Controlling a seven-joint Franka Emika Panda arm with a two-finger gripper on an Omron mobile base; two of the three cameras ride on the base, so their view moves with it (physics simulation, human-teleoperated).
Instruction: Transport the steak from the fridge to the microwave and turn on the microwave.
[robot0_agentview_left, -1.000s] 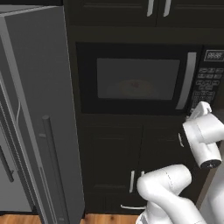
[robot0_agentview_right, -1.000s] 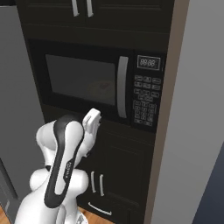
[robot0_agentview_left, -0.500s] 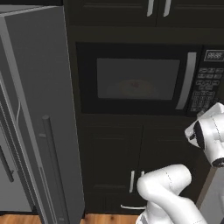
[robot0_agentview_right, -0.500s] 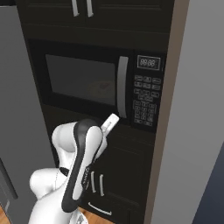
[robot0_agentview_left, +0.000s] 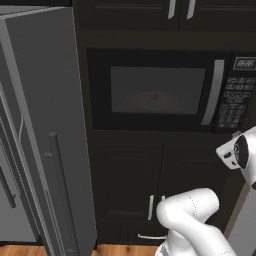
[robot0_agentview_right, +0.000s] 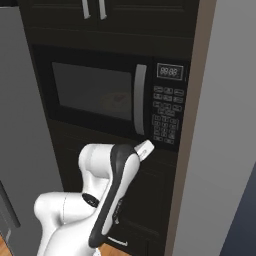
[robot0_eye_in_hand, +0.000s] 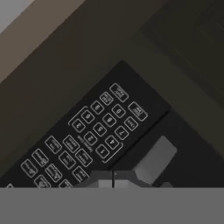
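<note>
The black microwave (robot0_agentview_left: 155, 90) is built into the dark cabinet wall, and its door is closed. Through the window the steak (robot0_agentview_left: 153, 97) shows faintly as a red spot on a pale plate, also dimly visible as the steak (robot0_agentview_right: 118, 98) in the right base view. My gripper (robot0_agentview_right: 146, 148) is shut with nothing in it, just below and left of the keypad (robot0_agentview_right: 166, 116). In the hand view the fingertips (robot0_eye_in_hand: 113, 178) are pressed together, close under the tilted keypad (robot0_eye_in_hand: 87, 135). The fridge (robot0_agentview_left: 45, 130) stands at the left with its grey door swung open.
A long silver handle (robot0_agentview_left: 213, 92) runs down the microwave door beside the keypad. Dark cabinet doors with silver pulls (robot0_agentview_left: 150, 207) lie below the microwave. A grey wall panel (robot0_agentview_right: 220, 150) closes off the right side.
The fingers have stayed closed. The hand has moved right and a little down, from in front of the microwave door toward the keypad. The microwave and fridge have not changed.
</note>
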